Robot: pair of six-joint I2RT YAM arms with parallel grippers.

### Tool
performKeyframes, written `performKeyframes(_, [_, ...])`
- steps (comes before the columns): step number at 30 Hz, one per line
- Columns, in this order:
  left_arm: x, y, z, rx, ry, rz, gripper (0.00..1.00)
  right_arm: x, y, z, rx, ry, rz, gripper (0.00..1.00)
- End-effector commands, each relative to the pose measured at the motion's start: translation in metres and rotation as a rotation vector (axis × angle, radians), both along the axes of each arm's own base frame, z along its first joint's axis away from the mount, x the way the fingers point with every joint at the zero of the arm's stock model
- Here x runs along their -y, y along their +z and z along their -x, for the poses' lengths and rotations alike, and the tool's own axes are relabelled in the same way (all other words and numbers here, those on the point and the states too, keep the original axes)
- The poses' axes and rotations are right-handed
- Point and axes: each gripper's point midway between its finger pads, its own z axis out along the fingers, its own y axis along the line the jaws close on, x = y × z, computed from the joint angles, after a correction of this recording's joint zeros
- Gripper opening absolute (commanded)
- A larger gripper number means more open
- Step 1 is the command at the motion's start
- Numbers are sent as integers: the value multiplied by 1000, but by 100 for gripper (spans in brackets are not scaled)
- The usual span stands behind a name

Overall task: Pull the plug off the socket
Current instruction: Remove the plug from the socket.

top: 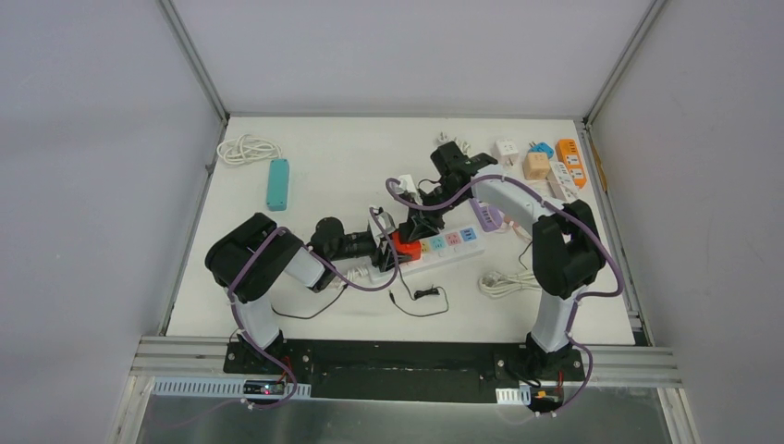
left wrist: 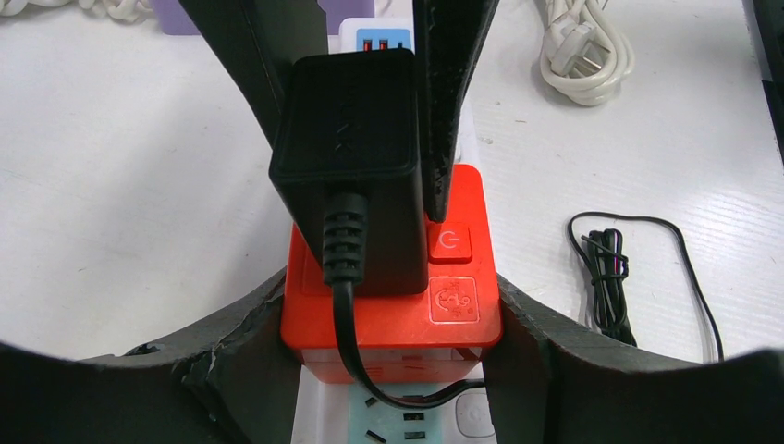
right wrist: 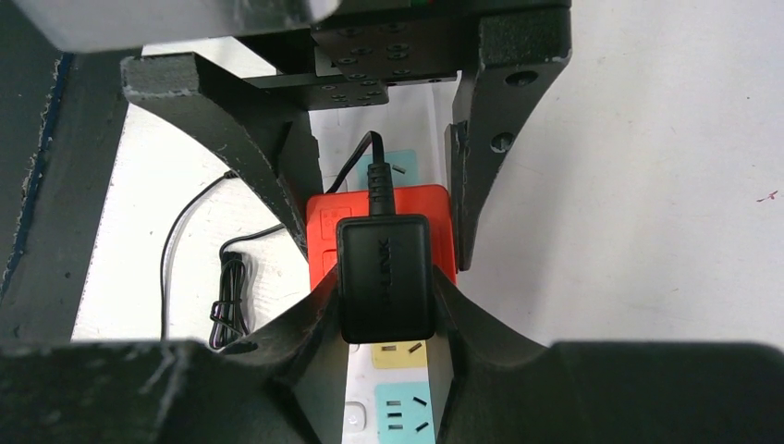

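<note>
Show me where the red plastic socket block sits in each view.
Top external: picture centre, red plastic socket block on the white power strip.
Left wrist: lower centre, under the black rectangular plug.
Right wrist: centre, mostly behind that plug.
Shared landmark: the white power strip running beneath the block.

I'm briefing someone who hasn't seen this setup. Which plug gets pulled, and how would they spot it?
Find the long white power strip at the centre; a red socket block sits on it. The plug is the black adapter standing upright on that block, the only black box on the strip, clamped by the right gripper.
</note>
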Motion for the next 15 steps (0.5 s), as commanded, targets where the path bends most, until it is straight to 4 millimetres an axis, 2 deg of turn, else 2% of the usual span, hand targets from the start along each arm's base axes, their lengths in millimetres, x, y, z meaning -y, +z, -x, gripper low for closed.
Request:
performKeyframes(1, [-8, -17, 1, -47, 5, -34, 0, 5, 13, 7, -4, -13, 27, 0])
performKeyframes(5, [-8, -18, 1, -51, 3, -35, 0, -23, 31, 6, 31, 0, 10, 0])
performKeyframes(9, [-8, -20, 1, -53, 3, -39, 0, -41, 37, 9, 21, 9, 11, 0])
performKeyframes(12, [-9, -20, 1, -53, 4, -38, 0, -42, 35, 13, 3, 9, 17, 0])
performKeyframes(15, [-10, -19, 1, -50, 6, -38, 0, -29, 29, 8, -2, -14, 33, 0])
